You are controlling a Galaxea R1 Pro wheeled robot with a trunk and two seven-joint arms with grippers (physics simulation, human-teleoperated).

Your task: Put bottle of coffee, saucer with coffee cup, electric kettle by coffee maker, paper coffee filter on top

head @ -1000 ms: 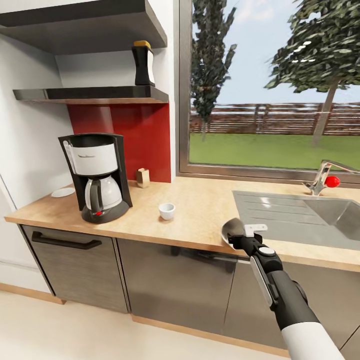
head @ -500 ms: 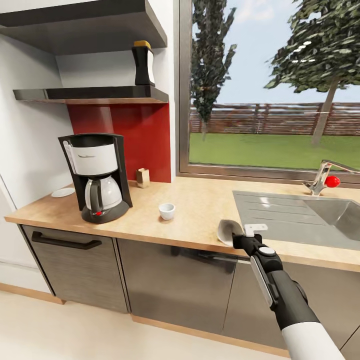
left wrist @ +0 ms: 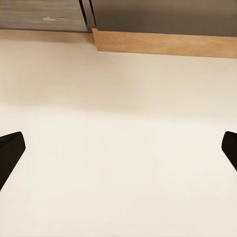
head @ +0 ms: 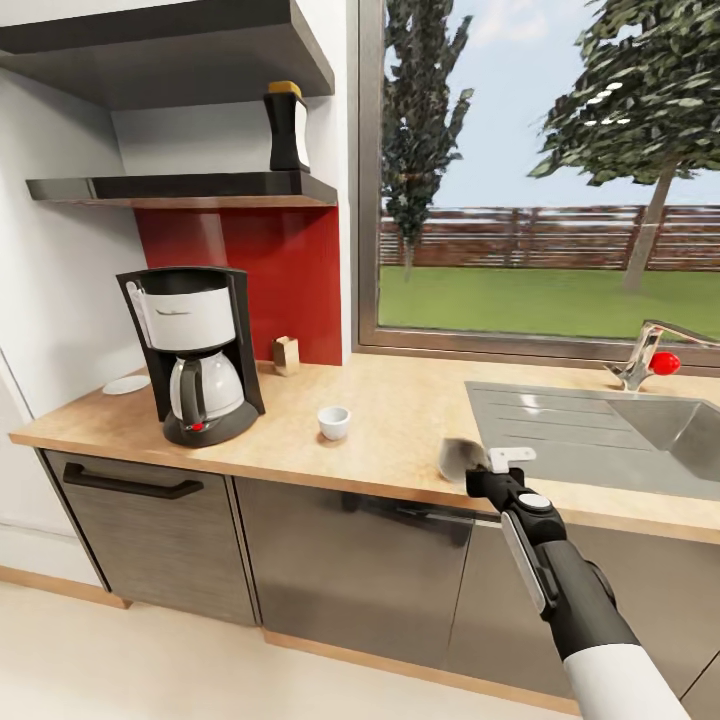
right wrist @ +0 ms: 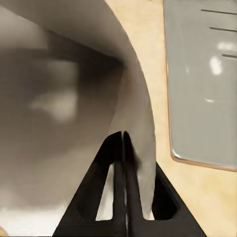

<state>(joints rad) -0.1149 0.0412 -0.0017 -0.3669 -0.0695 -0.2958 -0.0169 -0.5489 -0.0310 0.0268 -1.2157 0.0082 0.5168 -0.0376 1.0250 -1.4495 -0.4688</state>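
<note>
So the right gripper [head: 478,470] had its fingers [right wrist: 123,163] pinched flat on the paper coffee filter [head: 460,459], right at the front edge of the tabletop [head: 400,430] beside the sink [head: 640,430]. In the head view the filter's cone mouth faced left and a bit up toward the coffee cup [head: 333,422], its long axis roughly along the arm; in the right wrist view it was a blurry grey curve, cut off, so I couldn't make out its full shape. The coffee maker [head: 196,340] stood upright at the left with the saucer [head: 126,384] half hidden behind it. The bottle of coffee [head: 287,127] stood upright on the shelf [head: 180,188]. The left gripper [left wrist: 118,148] hung spread wide over the floor [left wrist: 118,123], only its tips showing.
</note>
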